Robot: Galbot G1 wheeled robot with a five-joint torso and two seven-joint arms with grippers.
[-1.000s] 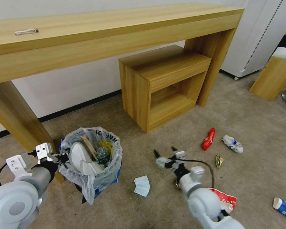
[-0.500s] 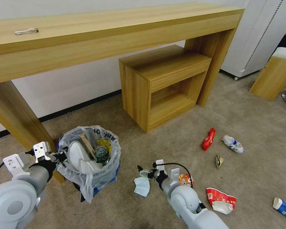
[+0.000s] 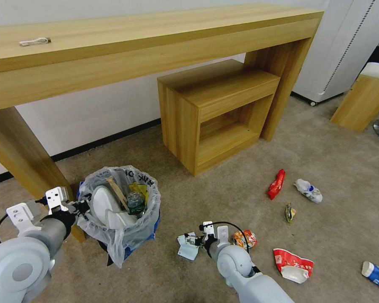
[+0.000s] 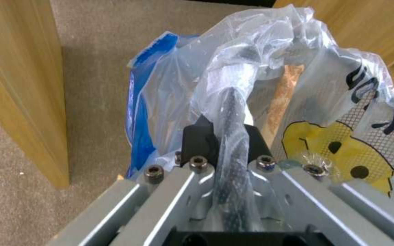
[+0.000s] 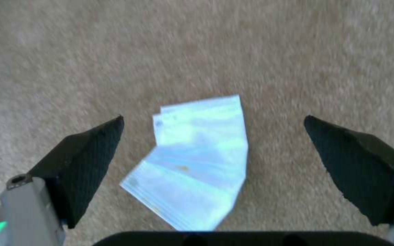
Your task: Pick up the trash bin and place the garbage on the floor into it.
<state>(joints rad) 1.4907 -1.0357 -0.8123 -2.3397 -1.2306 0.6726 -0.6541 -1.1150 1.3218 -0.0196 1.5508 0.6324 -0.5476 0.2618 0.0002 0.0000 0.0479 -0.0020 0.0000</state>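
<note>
**Right gripper drops over the mask**

Since a second ago the right gripper [image 3: 188, 241] swung from mid-floor down to the pale blue mask [image 5: 192, 164], jaws spread either side: pickup imminent. Mask flat on floor [image 3: 223, 189], long axis 5-to-11 o'clock in head view. Left gripper [image 4: 224, 136] clenched on trash bin [image 3: 120, 210] rim, at 9 o'clock from mask
</note>
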